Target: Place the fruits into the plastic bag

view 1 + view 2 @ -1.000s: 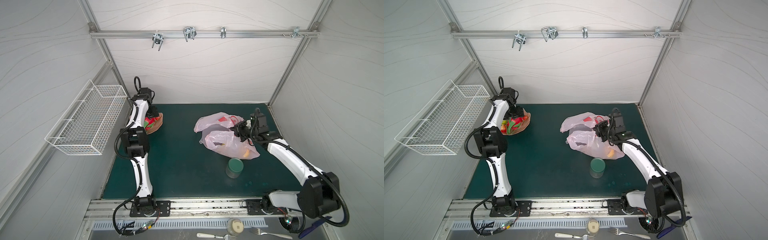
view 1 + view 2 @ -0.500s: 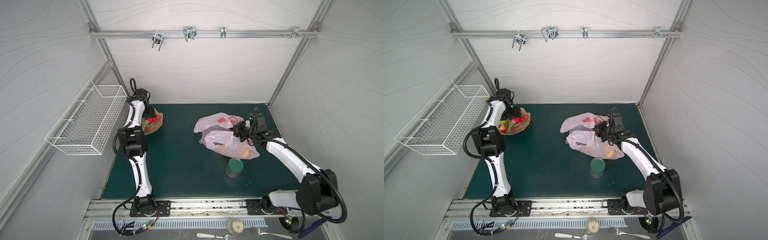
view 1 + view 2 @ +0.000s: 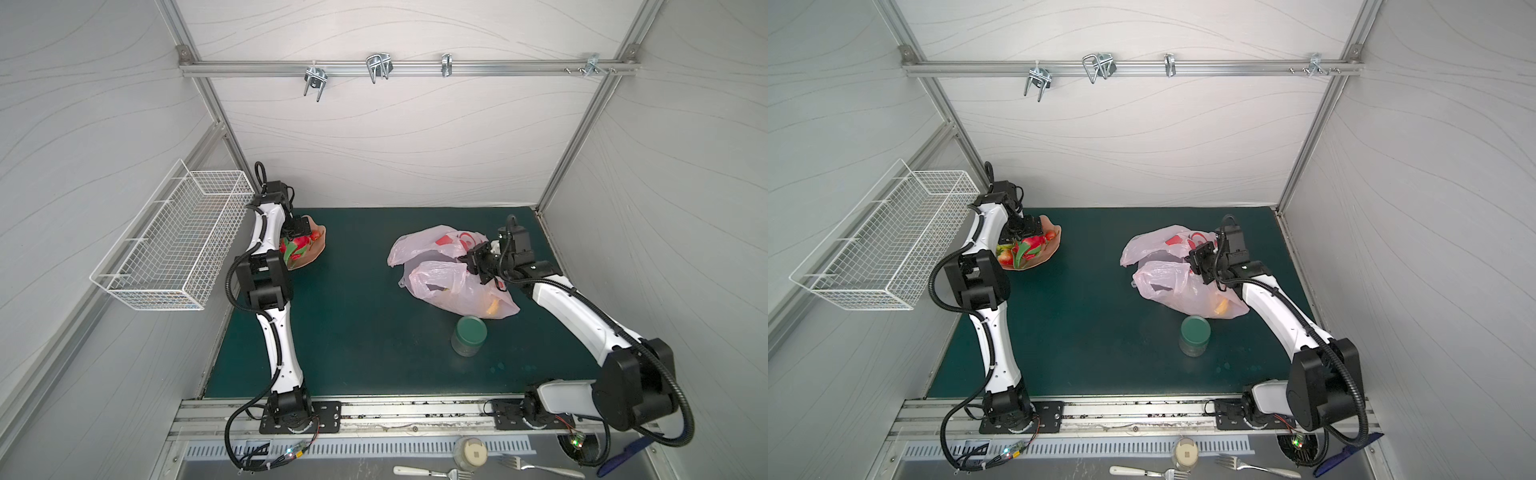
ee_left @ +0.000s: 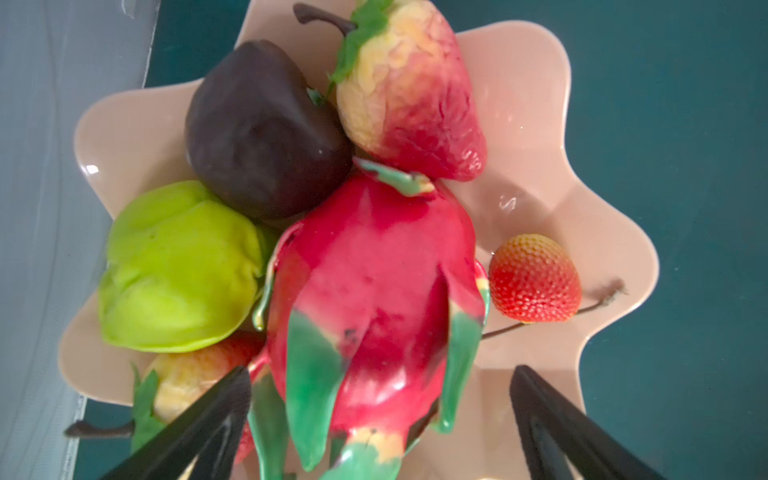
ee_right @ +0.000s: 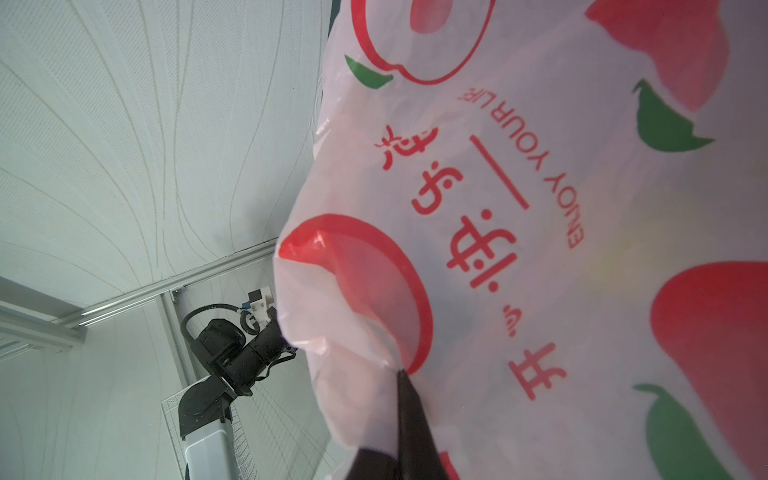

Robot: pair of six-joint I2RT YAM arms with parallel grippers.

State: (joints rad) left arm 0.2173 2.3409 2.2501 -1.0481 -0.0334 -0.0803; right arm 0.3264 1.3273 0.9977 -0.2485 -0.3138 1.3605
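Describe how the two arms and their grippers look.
The left arm and right arm have white link shells, bulky black joints and black corrugated cables looping outside. The left gripper and right gripper are black, tapering to thin tips.

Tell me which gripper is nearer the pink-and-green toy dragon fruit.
Left. The left gripper hangs open over the dragon fruit; the right gripper is across the mat, pinching the pale pink plastic bag.

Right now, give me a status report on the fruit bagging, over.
Left pincer open above dragon fruit in dish, nothing gripped. Right pincer shut on plastic bag edge. Green-lidded jar near bag, not between dish and bag.
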